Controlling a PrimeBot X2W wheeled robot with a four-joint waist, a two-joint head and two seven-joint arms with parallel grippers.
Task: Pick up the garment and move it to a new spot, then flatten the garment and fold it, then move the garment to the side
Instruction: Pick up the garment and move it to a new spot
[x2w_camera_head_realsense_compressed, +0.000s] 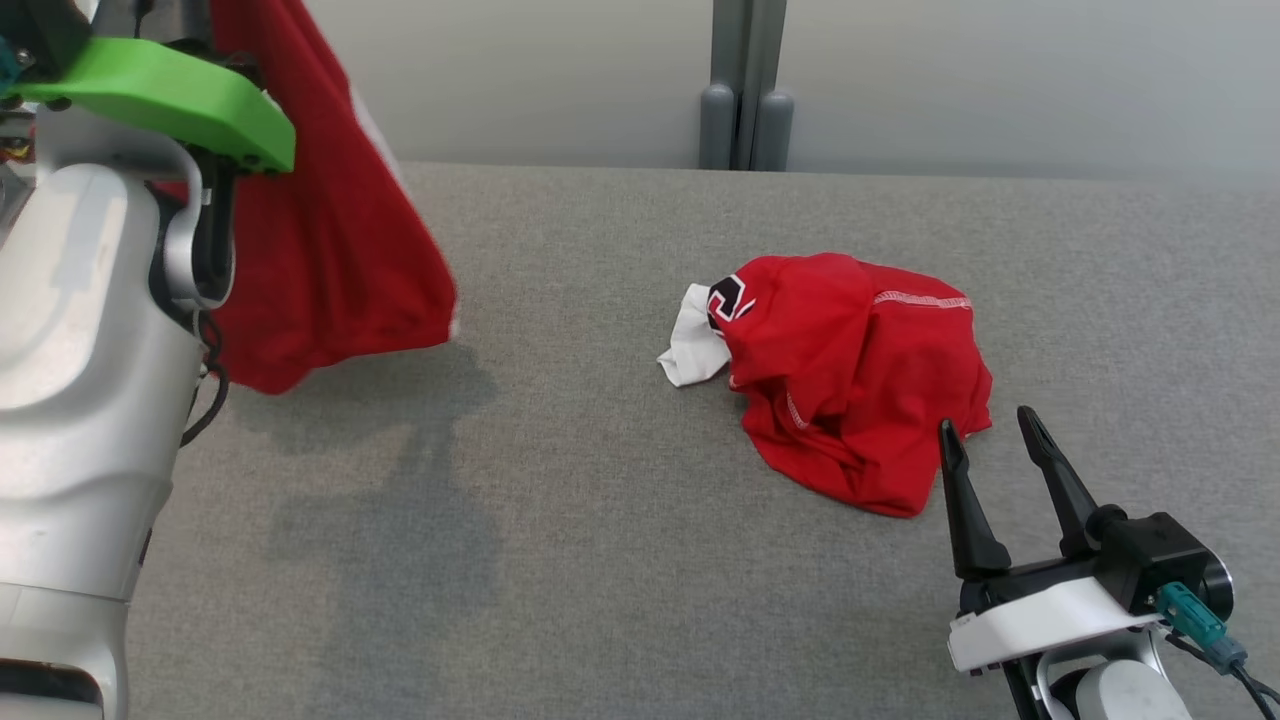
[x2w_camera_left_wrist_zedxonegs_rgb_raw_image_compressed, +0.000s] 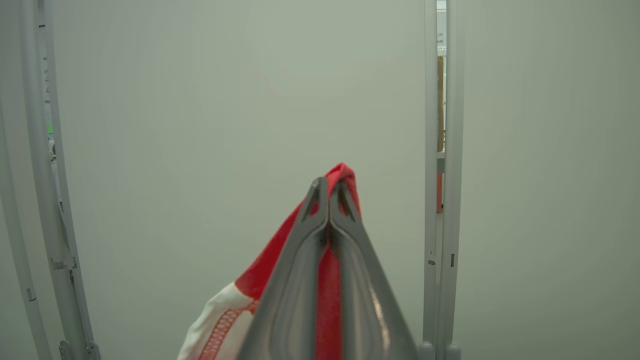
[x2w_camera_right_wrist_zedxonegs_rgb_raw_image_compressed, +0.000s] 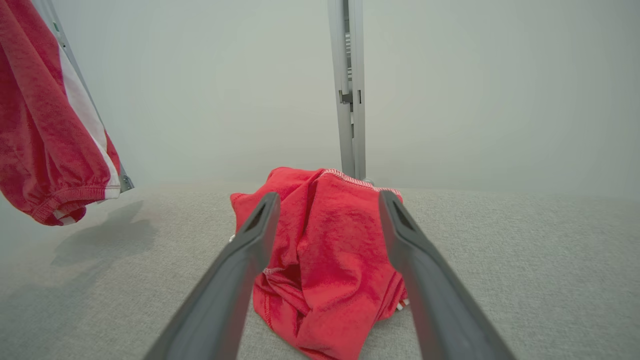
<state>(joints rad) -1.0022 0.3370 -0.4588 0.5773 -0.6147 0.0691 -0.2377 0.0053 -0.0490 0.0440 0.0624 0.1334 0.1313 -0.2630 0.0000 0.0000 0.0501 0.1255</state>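
A red garment with white trim (x2w_camera_head_realsense_compressed: 330, 220) hangs in the air at the far left, above the grey table (x2w_camera_head_realsense_compressed: 560, 520). My left gripper (x2w_camera_left_wrist_zedxonegs_rgb_raw_image_compressed: 330, 192) is shut on a fold of its red fabric (x2w_camera_left_wrist_zedxonegs_rgb_raw_image_compressed: 327, 280), fingers pressed together. The same hanging cloth (x2w_camera_right_wrist_zedxonegs_rgb_raw_image_compressed: 45, 125) appears at the left of the right wrist view. A second red garment (x2w_camera_head_realsense_compressed: 860, 370) lies crumpled on the table right of centre, with a white part and a black letter at its left side. My right gripper (x2w_camera_head_realsense_compressed: 988, 425) stands open just at its near right edge, its fingers framing the heap (x2w_camera_right_wrist_zedxonegs_rgb_raw_image_compressed: 325, 250) without touching it.
A grey post (x2w_camera_head_realsense_compressed: 745, 90) stands against the pale wall behind the table's far edge. My left forearm with its green bracket (x2w_camera_head_realsense_compressed: 170, 95) fills the left side of the head view. The hanging garment's shadow (x2w_camera_head_realsense_compressed: 390, 480) falls on the table's left half.
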